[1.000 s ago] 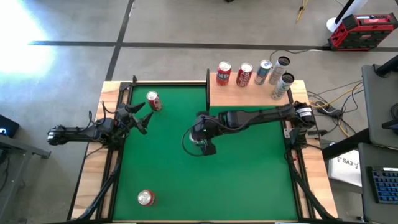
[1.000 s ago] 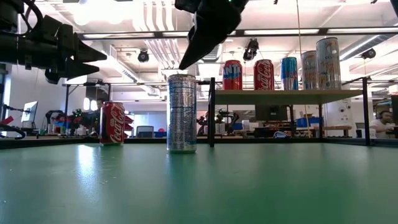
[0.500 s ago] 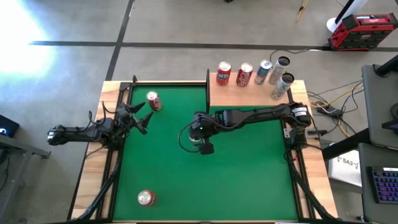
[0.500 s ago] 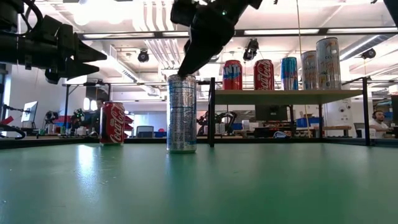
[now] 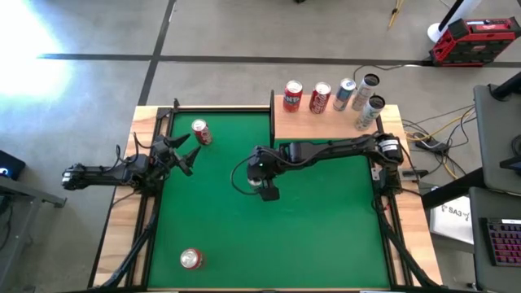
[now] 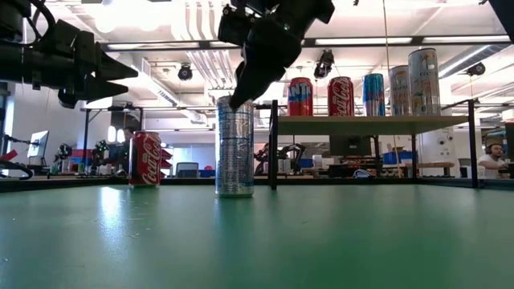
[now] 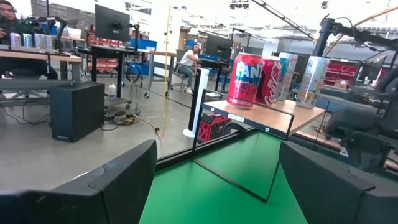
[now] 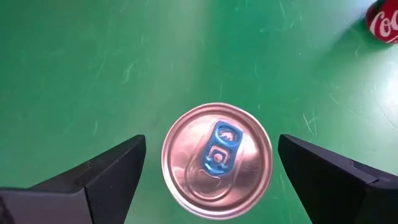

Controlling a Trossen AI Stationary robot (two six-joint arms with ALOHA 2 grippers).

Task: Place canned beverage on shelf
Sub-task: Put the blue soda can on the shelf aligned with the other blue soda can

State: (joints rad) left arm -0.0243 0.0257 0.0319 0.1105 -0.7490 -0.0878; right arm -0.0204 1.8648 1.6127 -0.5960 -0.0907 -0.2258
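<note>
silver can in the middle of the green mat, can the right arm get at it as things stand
Probably yes. The right tool hangs directly above the upright silver can, open, a finger on each side of the lid. Nothing stands between them, and the nearest red can is well clear.

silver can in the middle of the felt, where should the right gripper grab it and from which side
Grip the silver can around its upper side wall, coming straight down from above. It stands upright and alone on the green felt, and the open right gripper already hangs over its lid with a finger on either side.
</note>
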